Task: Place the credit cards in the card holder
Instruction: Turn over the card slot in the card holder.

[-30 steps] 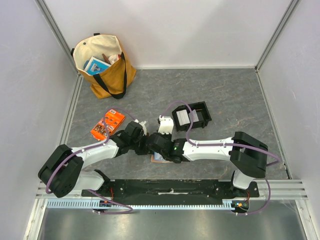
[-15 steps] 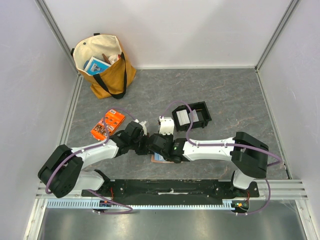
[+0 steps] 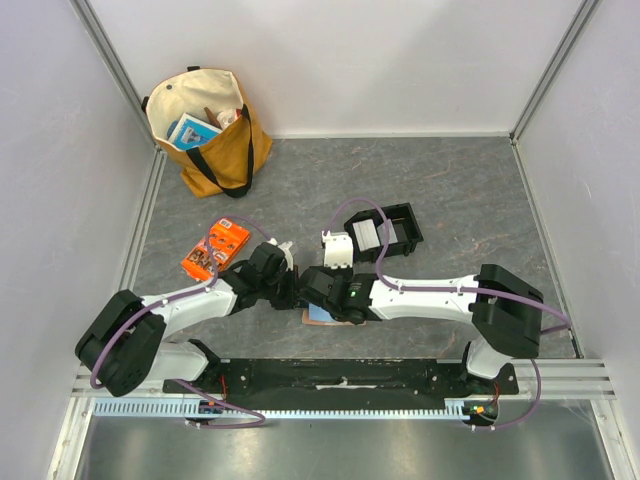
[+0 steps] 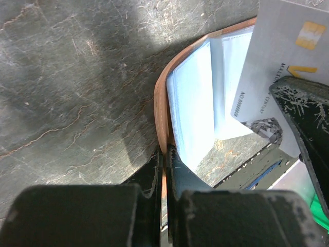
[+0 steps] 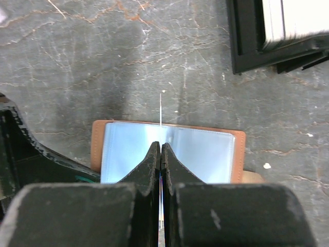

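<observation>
The card holder [image 5: 211,152] lies open on the grey table, tan-brown outside with a light-blue slotted inner face [image 4: 193,118]. My left gripper [image 4: 164,152] is shut on its brown left edge [image 4: 160,110]. My right gripper [image 5: 161,146] is shut on one credit card, seen edge-on as a thin white line [image 5: 161,108] standing upright over the holder's middle fold. In the left wrist view that card [image 4: 280,62] shows its pale face and gold chip. More credit cards [image 5: 295,15] sit stacked in the black tray [image 5: 247,51]. From above, both grippers [image 3: 288,285] [image 3: 320,288] meet over the card holder [image 3: 318,317].
An orange printed packet [image 3: 215,249] lies left of the arms. A tan tote bag [image 3: 210,130] stands at the back left. The black two-compartment tray [image 3: 400,225] sits just behind the right wrist. Walls close the table in on three sides.
The right arm has shifted slightly to the right, its wrist a little farther over the holder. The left arm has stayed still, gripping the holder's edge.
</observation>
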### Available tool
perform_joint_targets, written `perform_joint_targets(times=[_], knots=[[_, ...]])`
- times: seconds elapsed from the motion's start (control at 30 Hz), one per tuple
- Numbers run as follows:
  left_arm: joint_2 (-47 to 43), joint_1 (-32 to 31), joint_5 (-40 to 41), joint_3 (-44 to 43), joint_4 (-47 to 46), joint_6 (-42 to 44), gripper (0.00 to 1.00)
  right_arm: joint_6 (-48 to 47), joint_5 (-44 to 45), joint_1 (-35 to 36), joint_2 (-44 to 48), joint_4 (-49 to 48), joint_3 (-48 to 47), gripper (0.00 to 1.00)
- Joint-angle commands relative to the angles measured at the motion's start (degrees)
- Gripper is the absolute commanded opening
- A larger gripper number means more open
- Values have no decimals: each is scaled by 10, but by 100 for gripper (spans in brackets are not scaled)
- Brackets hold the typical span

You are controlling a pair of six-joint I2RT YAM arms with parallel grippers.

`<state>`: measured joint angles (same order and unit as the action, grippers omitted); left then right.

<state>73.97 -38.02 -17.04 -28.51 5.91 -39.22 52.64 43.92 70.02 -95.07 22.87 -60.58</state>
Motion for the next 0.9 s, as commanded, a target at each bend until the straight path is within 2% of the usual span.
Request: perform_joint_targets(times=[0.0, 0.23, 0.47, 0.53, 0.73, 0.87], knots=[[-8, -1, -5, -3, -6, -9, 2, 10, 38, 2, 36, 38, -5, 0], [8, -1, 0, 0, -10, -6, 2, 16, 29, -8, 98, 30, 34, 0], [40, -2, 1, 5, -24, -2, 2, -16, -170, -94, 179, -121, 163, 0], [44, -1, 6, 6, -24, -2, 2, -5, -201, -112, 183, -128, 178, 0], [61, -1, 10, 8, -27, 4, 2, -3, -210, -117, 204, -149, 195, 0], [70, -1, 15, 10, -29, 2, 2, 3, -177, -120, 261, -145, 208, 0]])
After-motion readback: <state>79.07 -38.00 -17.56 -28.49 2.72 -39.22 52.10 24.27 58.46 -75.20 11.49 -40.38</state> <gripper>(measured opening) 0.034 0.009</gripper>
